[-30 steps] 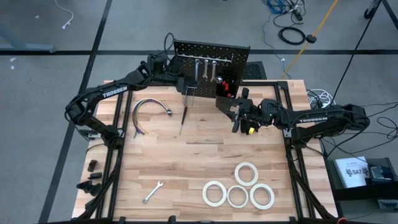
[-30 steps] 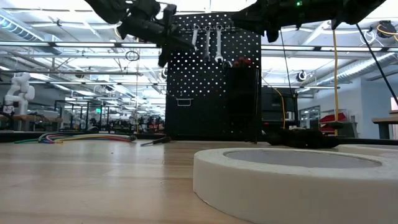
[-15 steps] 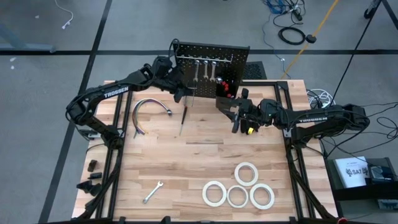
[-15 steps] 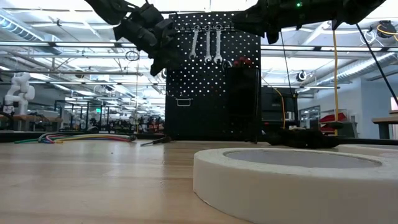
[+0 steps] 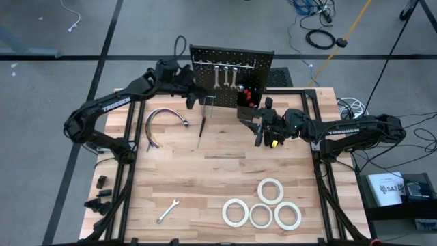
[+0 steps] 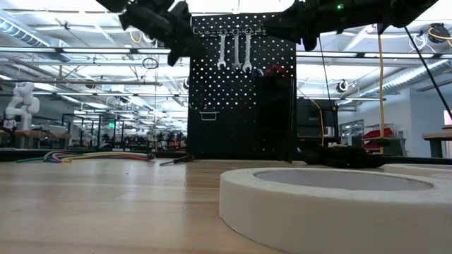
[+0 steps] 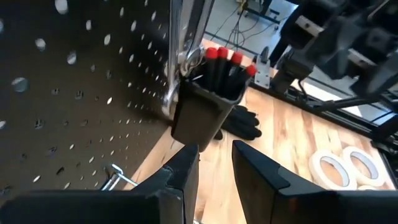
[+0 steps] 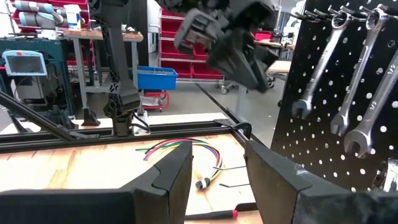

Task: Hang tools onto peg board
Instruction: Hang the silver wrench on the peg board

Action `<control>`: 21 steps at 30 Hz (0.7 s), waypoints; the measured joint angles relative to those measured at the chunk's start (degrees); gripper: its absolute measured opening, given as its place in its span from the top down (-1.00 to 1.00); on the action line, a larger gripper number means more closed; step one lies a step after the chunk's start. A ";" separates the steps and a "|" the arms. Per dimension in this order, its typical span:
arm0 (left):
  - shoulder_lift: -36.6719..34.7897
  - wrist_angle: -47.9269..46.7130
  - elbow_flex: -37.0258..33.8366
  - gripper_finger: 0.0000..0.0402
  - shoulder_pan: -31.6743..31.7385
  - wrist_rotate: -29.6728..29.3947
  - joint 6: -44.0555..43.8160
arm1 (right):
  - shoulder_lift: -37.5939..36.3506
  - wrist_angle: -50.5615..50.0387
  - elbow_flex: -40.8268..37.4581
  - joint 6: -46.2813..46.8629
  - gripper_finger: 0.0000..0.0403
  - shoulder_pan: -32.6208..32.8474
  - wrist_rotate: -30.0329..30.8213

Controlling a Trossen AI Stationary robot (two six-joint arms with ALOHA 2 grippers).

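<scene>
- Wooden table (image 5: pixel 205 178) with the peg board (image 5: pixel 232 68) upright at its far edge.
- Left gripper (image 5: pixel 190 100) fingers (image 7: pixel 180 180) are parted and empty, just left of the board's front.
- Right gripper (image 5: pixel 259 130) fingers (image 8: pixel 171 171) are parted and empty, near the board's right end.
- Three wrenches (image 5: pixel 224 76) hang on the board; four tape rolls (image 5: pixel 263 205) lie near right, one wrench (image 5: pixel 166 211) near left.

A grey floor (image 5: pixel 41 171) crossed by dark tape lines (image 5: pixel 82 58) surrounds the wooden table (image 5: pixel 218 184). Cables (image 5: pixel 321 37) and a yellow pole (image 5: pixel 351 27) lie at one o'clock. Level across the table, a large hall opens with bright ceiling strip lights (image 6: pixel 70 49), workbenches (image 6: pixel 21 134) at nine o'clock, and red bin shelves (image 8: pixel 177 37) behind a blue crate (image 8: pixel 155 78).
</scene>
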 joint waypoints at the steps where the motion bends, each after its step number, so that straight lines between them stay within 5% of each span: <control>1: -0.81 -0.60 0.00 0.52 0.00 -0.02 0.00 | 0.00 0.00 0.00 0.00 0.29 0.02 0.00; 8: -7.15 -12.38 0.04 0.52 -0.11 0.62 8.70 | 0.00 -1.51 0.00 1.21 0.29 0.02 -0.27; 14: -14.07 -33.20 -1.41 0.52 -4.53 12.28 24.46 | 4.04 0.53 0.02 6.78 0.29 1.57 -13.77; 21: -25.26 -35.24 -13.71 0.52 -21.98 8.35 9.70 | 17.31 13.33 0.68 6.96 0.29 8.86 -16.18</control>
